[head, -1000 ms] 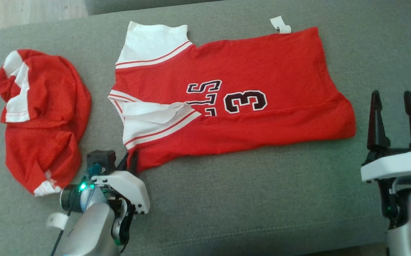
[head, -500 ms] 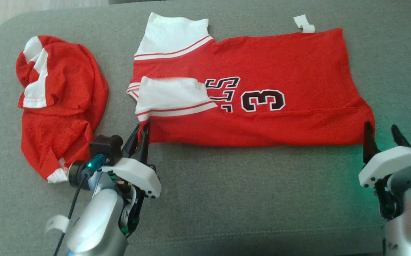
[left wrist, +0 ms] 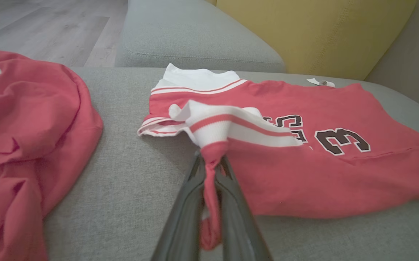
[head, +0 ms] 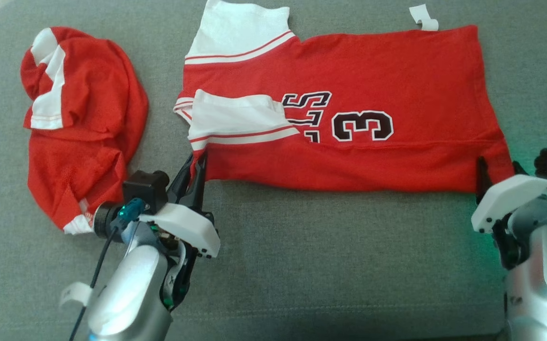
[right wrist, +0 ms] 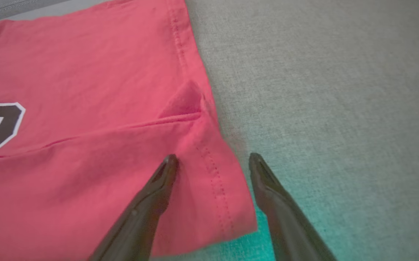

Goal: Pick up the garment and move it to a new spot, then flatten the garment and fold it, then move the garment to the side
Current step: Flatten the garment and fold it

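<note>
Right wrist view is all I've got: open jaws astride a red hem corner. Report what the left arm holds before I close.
Observer: The left gripper has its jaws shut on the jersey, pinching the near corner just below the folded white sleeve.
Operator: Describe the far side.
Observer: The other white sleeve lies spread flat at the far edge, at the shoulder end.
Operator: List whatever else sits on the sofa.
Observer: A second red and white garment lies crumpled to the left, apart from the jersey.
</note>
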